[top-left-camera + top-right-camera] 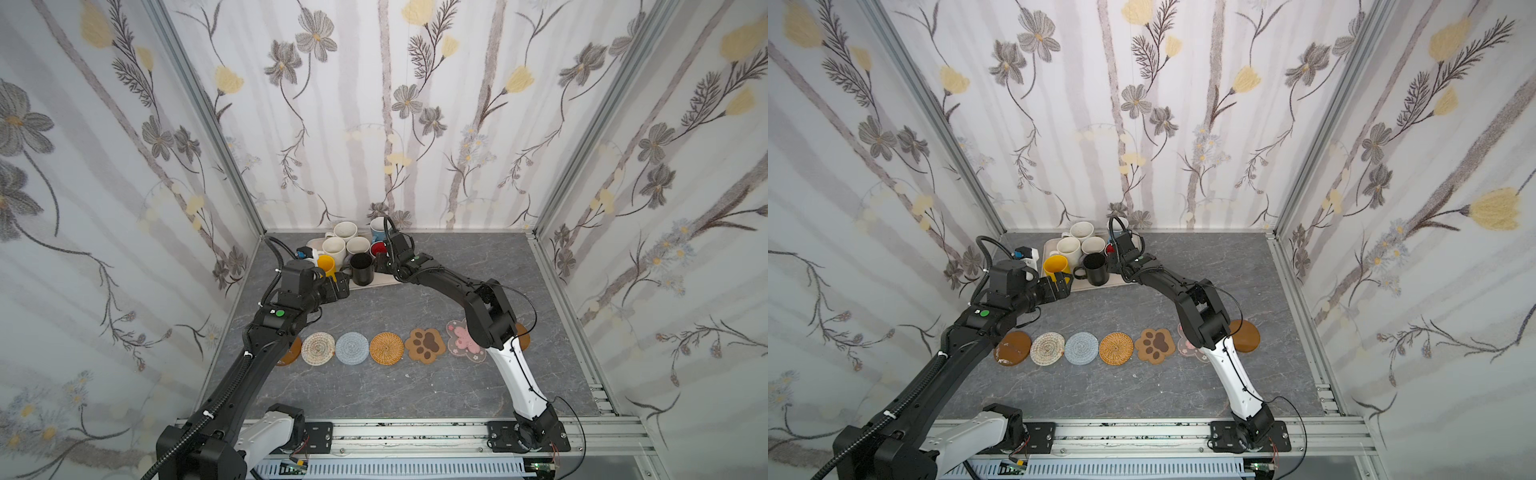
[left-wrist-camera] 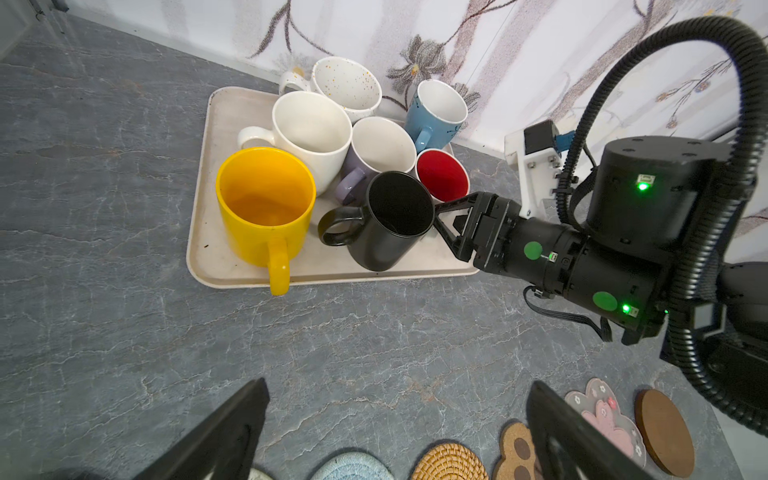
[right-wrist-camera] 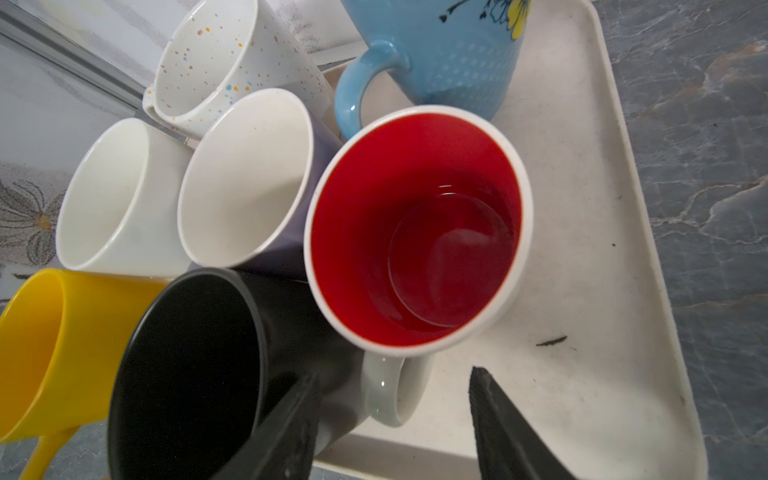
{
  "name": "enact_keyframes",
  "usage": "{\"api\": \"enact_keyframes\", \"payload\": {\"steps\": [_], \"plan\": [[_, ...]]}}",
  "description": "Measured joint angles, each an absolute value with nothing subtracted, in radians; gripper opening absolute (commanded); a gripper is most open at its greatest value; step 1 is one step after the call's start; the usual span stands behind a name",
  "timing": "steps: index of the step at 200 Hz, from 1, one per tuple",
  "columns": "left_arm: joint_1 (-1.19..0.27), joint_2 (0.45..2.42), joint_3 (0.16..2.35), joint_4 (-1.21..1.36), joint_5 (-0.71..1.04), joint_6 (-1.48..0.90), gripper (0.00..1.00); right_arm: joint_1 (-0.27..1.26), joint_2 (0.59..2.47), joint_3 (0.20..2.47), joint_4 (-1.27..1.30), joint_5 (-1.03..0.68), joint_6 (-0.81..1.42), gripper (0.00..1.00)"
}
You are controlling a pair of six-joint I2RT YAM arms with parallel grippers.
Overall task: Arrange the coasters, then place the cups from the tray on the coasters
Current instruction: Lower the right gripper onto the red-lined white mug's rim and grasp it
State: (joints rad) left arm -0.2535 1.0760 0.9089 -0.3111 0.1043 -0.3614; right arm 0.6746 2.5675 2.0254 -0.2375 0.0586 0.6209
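**My right tool stands at the handle of the red-inside mug**

The mugs stand crowded on the tray, at 12 o'clock on the desk. The coasters lie bare in a row toward 6 o'clock. My right tool is about half closed. It has one jaw on each side of the white handle of the red-inside mug, with a gap on both sides, so it holds nothing. My left tool is wide and empty, over the desk, near the yellow mug.

I judge this mug stiff, rather heavy, glazed and therefore slippery, and it can chip. The handle looks to me the free place to take. The body is crowded, with the black mug just beside it at 7 o'clock in a top view. Held by the handle only, the mug may swing, so I would lift slowly.

Only the right wrist view shows the handle between the jaws; in both top views my own arm covers it. The left wrist view shows my right tool from the side, close to the black mug's rim. Only the top views show the whole row, though in a top view my arm covers part of the blossom coaster.
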Motion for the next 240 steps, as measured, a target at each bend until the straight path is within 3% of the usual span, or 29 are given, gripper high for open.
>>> {"api": "enact_keyframes", "payload": {"steps": [79,145,240], "plan": [[-0.247,1.063,0.893,-0.311,0.097,-0.354,1.00,0.673,2.607,2.078,-0.297,0.086,0.632,0.49],[-0.236,1.065,0.888,-0.311,0.098,-0.354,1.00,0.665,2.608,2.081,-0.347,0.130,0.570,0.37],[-0.225,1.081,0.884,-0.311,0.106,-0.355,1.00,0.664,2.625,2.088,-0.350,0.133,0.530,0.36]]}}
